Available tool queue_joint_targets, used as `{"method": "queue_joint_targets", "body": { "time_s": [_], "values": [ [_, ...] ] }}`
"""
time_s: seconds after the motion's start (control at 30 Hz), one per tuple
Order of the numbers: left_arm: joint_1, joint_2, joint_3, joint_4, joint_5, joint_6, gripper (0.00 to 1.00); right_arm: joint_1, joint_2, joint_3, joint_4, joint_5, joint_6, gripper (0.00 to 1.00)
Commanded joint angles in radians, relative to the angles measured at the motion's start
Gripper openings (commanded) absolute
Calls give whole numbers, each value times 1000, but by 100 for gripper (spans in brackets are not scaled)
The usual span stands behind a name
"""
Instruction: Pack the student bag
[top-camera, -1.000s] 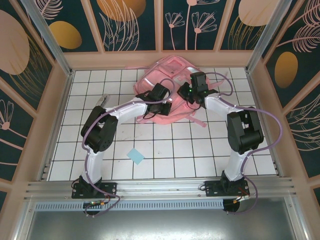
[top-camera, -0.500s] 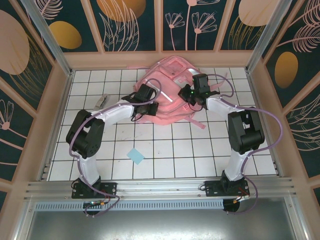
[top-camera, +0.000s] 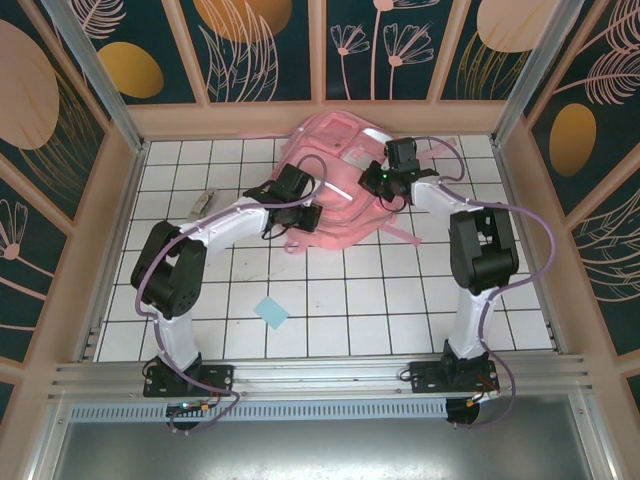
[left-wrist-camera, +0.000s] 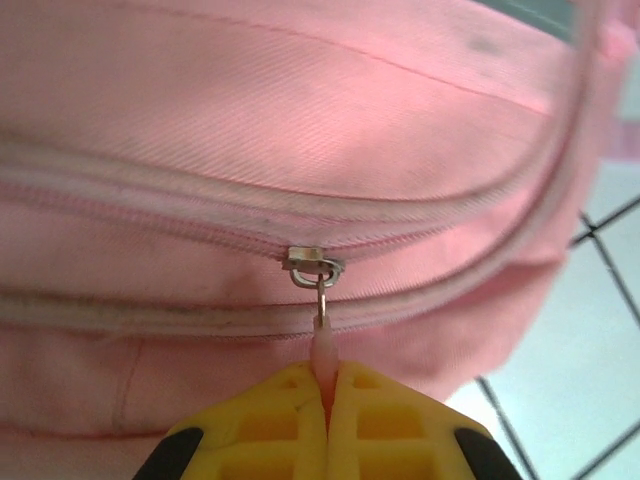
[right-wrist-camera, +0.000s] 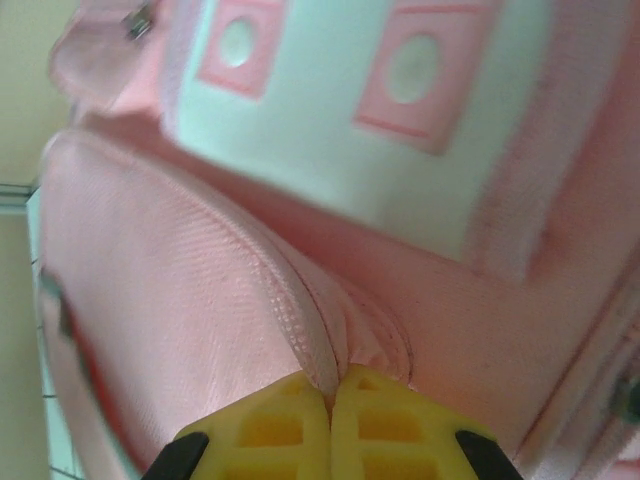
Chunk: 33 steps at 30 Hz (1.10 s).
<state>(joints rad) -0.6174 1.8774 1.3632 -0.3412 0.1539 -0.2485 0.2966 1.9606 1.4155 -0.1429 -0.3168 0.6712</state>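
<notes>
Bag (top-camera: 335, 140) shifted slightly sideways.

I count one bag (top-camera: 335, 150) with two grippers at it, a left gripper (left-wrist-camera: 327, 385) and a right gripper (right-wrist-camera: 330, 385). On the bag there's more than one zip pull (left-wrist-camera: 322, 342). Left of the bag is one small grey thing (top-camera: 205, 200), and on the arms' side of the bag one blue square (top-camera: 270, 312).

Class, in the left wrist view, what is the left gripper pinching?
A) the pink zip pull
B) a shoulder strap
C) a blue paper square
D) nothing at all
A: the left gripper is shut on the pink zip pull, which hangs from the metal slider of the student bag.
</notes>
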Motion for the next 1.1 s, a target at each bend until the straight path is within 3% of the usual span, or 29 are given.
{"method": "queue_joint_targets", "body": {
  "time_s": [0.0, 0.13, 0.2, 0.3, 0.63, 0.93, 0.97, 1.07],
  "values": [
    [-72, -56, -21, -40, 201, -60, 0, -16, 38, 101, 107, 14, -38, 4],
    [-80, -31, 16, 34, 260, -140, 0, -17, -3, 85, 84, 45, -37, 43],
    [-80, 1, 61, 52, 259, -157, 0, -16, -56, 38, 79, 65, -26, 53],
    [-81, 65, 152, 54, 260, -174, 0, -19, -154, -68, 80, 70, 11, 57],
    [-80, 125, 219, 57, 243, -201, 0, -15, -378, -404, 176, -4, 188, 57],
    [-81, 87, 132, 108, 270, -246, 0, 4, -338, -497, 347, -61, 313, 56],
    [-82, 83, 124, 112, 275, -248, 0, 7, -328, -500, 373, -65, 323, 50],
    [-82, 70, 98, 113, 275, -251, 0, 7, -300, -504, 423, -71, 346, 19]
  ]
}}
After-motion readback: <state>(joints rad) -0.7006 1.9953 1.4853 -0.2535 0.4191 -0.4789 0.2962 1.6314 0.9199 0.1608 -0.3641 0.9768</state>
